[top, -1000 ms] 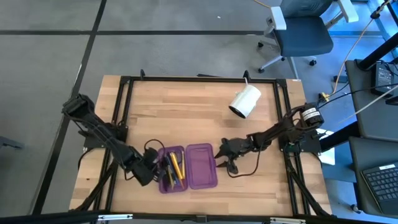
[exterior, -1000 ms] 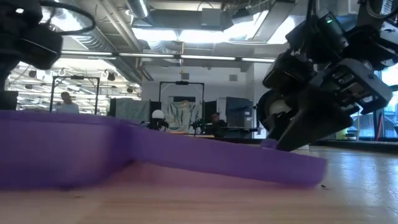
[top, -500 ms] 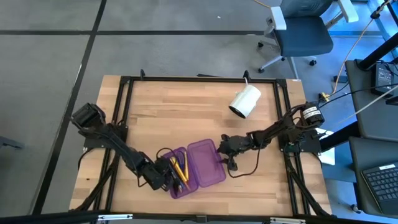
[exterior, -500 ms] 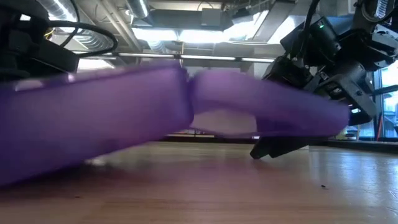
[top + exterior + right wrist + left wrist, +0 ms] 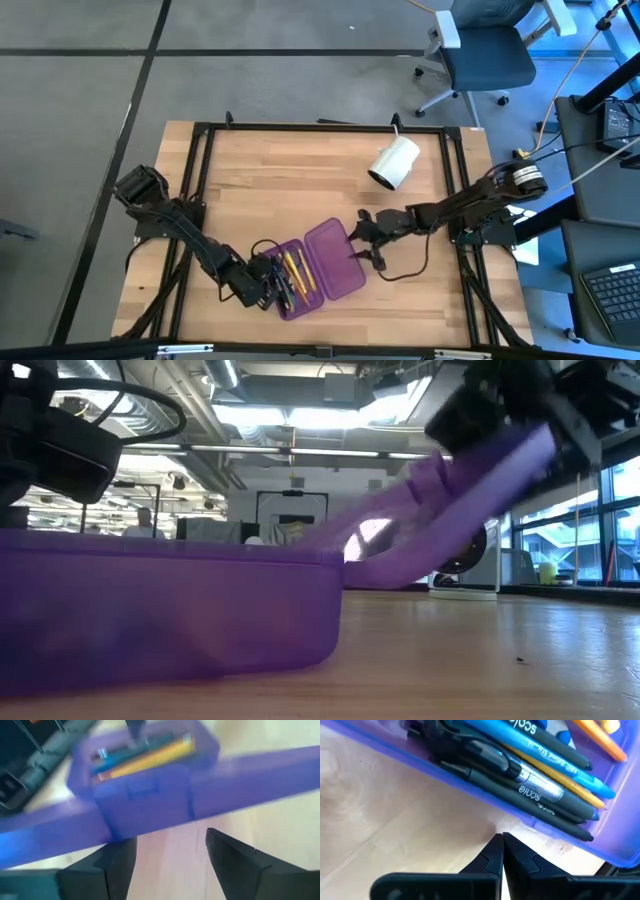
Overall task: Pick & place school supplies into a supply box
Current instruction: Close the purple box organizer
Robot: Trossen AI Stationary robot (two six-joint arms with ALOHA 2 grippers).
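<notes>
The purple supply box (image 5: 325, 285) lies open near the table's front edge, turned askew. Its tray (image 5: 170, 610) holds school supplies: black, blue, yellow and orange pens (image 5: 530, 780). The hinged lid (image 5: 335, 258) slants up from the tray toward its free edge (image 5: 520, 450). My left gripper (image 5: 268, 288) is shut and stands at the tray's outer long wall (image 5: 540, 827), on the side away from the lid. My right gripper (image 5: 358, 240) is open at the lid's free edge. My left gripper points its shut tips (image 5: 501, 840) slanting down at the foot of the tray's outer long wall. Whether they touch it, I cannot tell. My right gripper has its open fingers (image 5: 117, 860) under the lid's free long edge (image 5: 240, 770), coming from the table's right side. That edge lies across the fingertips and is raised, while the hinge side stays low at the tray.
A white roll (image 5: 395, 162) lies on its side at the far right of the table. My right arm's dark cable (image 5: 400, 272) loops over the wood to the right of the lid. Black frame rails (image 5: 200, 180) run along the table's edges.
My left gripper has gone down and toward the table's right edge, up to the tray. The box has turned about on the table, its lid end swinging toward the far edge. My right gripper has risen, still open, and the lid's free edge has come up off the table.
</notes>
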